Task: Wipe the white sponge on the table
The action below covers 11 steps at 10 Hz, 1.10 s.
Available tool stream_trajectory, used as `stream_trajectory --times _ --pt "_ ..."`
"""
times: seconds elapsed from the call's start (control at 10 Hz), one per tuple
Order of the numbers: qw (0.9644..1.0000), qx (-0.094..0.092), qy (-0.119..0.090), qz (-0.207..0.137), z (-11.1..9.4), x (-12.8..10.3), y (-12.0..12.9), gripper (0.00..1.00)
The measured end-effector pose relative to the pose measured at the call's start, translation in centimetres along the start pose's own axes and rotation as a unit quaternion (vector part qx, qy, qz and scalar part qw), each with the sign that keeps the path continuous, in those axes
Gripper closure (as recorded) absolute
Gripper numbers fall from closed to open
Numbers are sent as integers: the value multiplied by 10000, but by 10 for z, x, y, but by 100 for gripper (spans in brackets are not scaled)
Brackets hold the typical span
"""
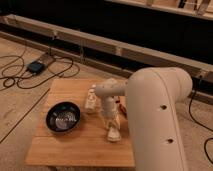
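Observation:
The table (60, 150) is small, with a light-brown plank top. My gripper (112, 129) points down at a slant near the table's right middle, at the end of the white arm (155, 110) that reaches in from the right. It is shut on the white sponge (114, 135), an off-white block pressed against the tabletop under the fingertips. The gripper hides the top of the sponge.
A black bowl (63, 118) stands on the left of the table. A narrow white object (90, 100) lies just left of the arm's wrist. Something reddish (122, 107) shows partly behind the arm. Cables and a dark box (35, 66) lie on the floor at the left.

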Motion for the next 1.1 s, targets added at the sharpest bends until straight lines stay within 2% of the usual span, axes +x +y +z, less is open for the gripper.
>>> stream_trajectory --times 0.3,0.5,0.8,1.1 --pt "9993 -77 -78 -351 -9 -5 33 100" --pt "9976 -167 -86 -663 -14 3 61 100" --pt "9927 -332 -43 -1159 -18 32 101 100" --pt "9876 -410 122 -1513 -12 70 121 100"
